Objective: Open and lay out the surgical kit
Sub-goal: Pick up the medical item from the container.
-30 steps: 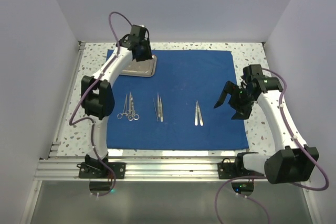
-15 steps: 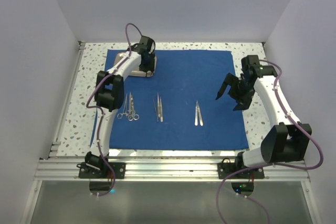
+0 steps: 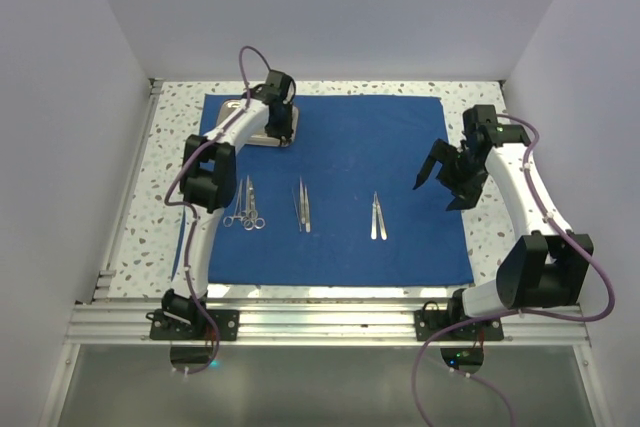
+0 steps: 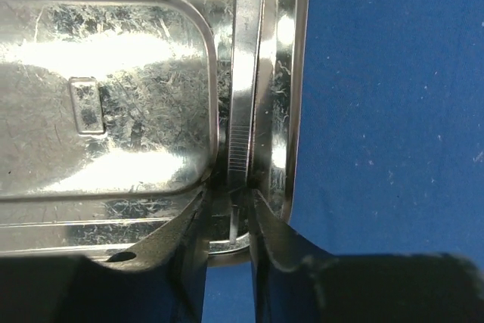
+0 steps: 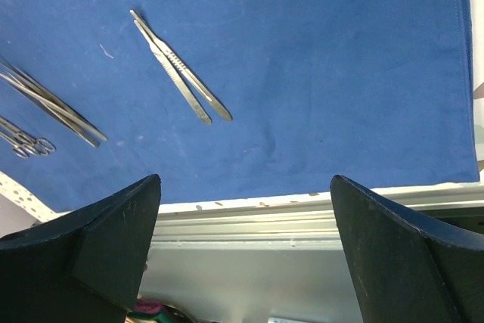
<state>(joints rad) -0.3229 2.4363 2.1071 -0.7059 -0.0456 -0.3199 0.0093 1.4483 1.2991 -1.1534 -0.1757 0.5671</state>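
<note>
The royal-blue cloth [image 3: 380, 147] lies spread flat. The steel tray [image 3: 258, 138] sits on its far left corner. In the left wrist view a flat ribbed silver instrument, like tweezers [image 4: 246, 88], lies along the right inner side of the tray [image 4: 113, 111]. My left gripper [image 4: 229, 196] is closed narrowly on its near end, and it also shows in the top view [image 3: 283, 125]. Scissors and forceps [image 3: 245, 204], tweezers [image 3: 302, 205] and another pair [image 3: 377, 217] lie in a row on the cloth. My right gripper [image 3: 432, 195] hangs wide open and empty above the cloth's right side.
The right wrist view shows the open gripper [image 5: 243, 179], a pair of tweezers [image 5: 181, 69], the cloth's near edge [image 5: 318, 164] and the aluminium rail [image 5: 302, 225] below it. Speckled table borders the cloth. White walls enclose three sides.
My left gripper has moved from the tray's far side to its right edge and stays there. My right arm has shifted slightly toward the far side, still open.
</note>
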